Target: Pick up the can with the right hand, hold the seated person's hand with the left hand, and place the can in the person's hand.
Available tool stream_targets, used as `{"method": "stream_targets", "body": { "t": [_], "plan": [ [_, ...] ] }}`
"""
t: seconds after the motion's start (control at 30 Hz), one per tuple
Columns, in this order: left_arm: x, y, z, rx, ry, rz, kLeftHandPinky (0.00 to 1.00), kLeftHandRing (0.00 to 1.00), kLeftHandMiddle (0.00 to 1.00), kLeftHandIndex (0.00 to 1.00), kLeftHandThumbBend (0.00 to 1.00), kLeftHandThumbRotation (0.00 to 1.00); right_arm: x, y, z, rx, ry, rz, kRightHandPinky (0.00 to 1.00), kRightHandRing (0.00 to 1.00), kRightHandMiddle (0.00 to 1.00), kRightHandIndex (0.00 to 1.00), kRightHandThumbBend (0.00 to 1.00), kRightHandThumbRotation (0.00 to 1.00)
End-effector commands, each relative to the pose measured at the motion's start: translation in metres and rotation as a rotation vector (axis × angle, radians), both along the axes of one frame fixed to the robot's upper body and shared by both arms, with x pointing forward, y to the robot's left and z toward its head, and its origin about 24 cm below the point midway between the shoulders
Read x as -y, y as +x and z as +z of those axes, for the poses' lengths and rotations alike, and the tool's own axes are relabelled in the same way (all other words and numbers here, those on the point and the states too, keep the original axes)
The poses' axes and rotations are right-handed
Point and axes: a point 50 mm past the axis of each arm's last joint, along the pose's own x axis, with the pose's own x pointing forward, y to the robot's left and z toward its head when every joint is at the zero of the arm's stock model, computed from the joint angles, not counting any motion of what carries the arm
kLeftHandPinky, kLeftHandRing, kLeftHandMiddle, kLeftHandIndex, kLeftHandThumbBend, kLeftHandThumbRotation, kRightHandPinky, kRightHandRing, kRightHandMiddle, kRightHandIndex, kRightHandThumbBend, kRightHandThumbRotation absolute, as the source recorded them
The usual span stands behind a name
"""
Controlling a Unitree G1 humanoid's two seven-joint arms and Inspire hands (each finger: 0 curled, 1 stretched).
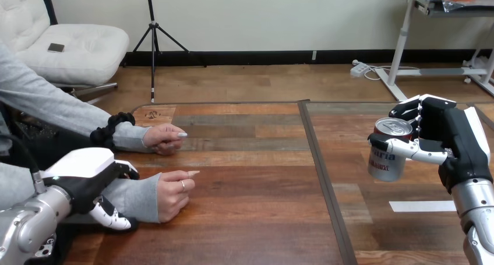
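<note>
A silver and red can (388, 149) hangs upright above the table at the right, with my right hand (451, 138) shut on it, thumb across its front. At the left, the person's nearer hand (173, 193) rests on the table, loosely closed. Their farther hand (164, 138) lies on the table behind it. My left hand (96, 183) sits over the nearer grey sleeve (131, 196), fingers curled down round the forearm just behind the wrist.
The wooden table (256, 218) has a dark seam (323, 183) running front to back through its middle. A white tape strip (422, 206) lies on the table below the can.
</note>
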Motion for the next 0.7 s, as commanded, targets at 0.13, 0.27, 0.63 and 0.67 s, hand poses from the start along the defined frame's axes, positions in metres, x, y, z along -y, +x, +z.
{"method": "stream_targets", "body": {
  "t": [0.13,0.27,0.63,0.67],
  "plan": [
    [-0.0060,0.0045,0.0075,-0.045,0.027,0.019,0.48,0.62,0.70,0.72,1.00,0.12,-0.0030,0.0142,0.0309,0.144,0.013,0.010,0.25,0.29,0.40,0.40,0.87,0.00],
    [-0.0052,0.0055,0.0084,-0.058,0.036,0.021,0.45,0.58,0.67,0.70,1.00,0.10,-0.0033,0.0142,0.0319,0.152,0.014,0.013,0.26,0.30,0.40,0.40,0.87,0.00],
    [-0.0032,0.0081,0.0090,-0.072,0.097,-0.001,0.39,0.51,0.60,0.63,0.96,0.02,-0.0029,0.0148,0.0330,0.152,0.007,0.008,0.26,0.30,0.40,0.40,0.87,0.00],
    [-0.0033,0.0083,0.0089,-0.073,0.097,-0.002,0.38,0.50,0.59,0.62,0.96,0.02,-0.0028,0.0149,0.0331,0.152,0.008,0.009,0.26,0.30,0.40,0.40,0.87,0.00]
  ]
}}
